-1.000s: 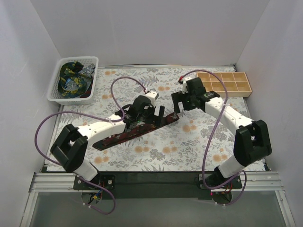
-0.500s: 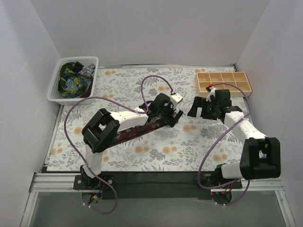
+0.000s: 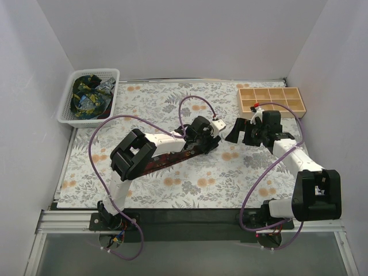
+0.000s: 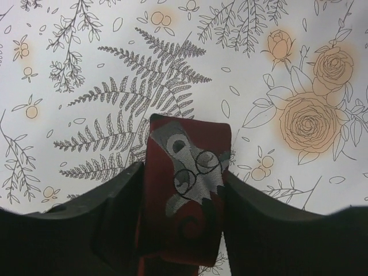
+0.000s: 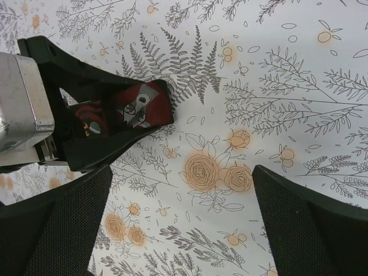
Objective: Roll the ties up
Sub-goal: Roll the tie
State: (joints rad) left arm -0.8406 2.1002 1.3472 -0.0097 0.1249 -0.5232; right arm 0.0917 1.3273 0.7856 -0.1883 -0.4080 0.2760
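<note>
The maroon tie (image 3: 167, 158) is laid flat and unrolled on the floral bench (image 3: 230, 184), in a slanted line from the near left towards the far right of the middle. Its far right end is taken by the left fingers (image 4: 109, 207). In the left wrist view one finger is seen at each long edge of this end, both touching the fabric, so the fingers are closed on the tie across its width (how firmly it is pressed cannot be told). A grey woven figure with round glasses is seen on the maroon fabric between them, and the tip of the tie reaches a little past the fingertips. In the top view a part of the tie is covered by the left arm. The right fingers (image 5: 52, 224) are spread wide and nothing is held in them. They are kept above the bench, near the gripped end of the tie, on its right side. The other ties (image 3: 87, 95), dark with blue, green and yellow prints, are heaped in a white basket (image 3: 83, 122) at the far left corner. A wooden tray (image 3: 276, 113) with small compartments is placed at the far right, well apart from the maroon tie.
</note>
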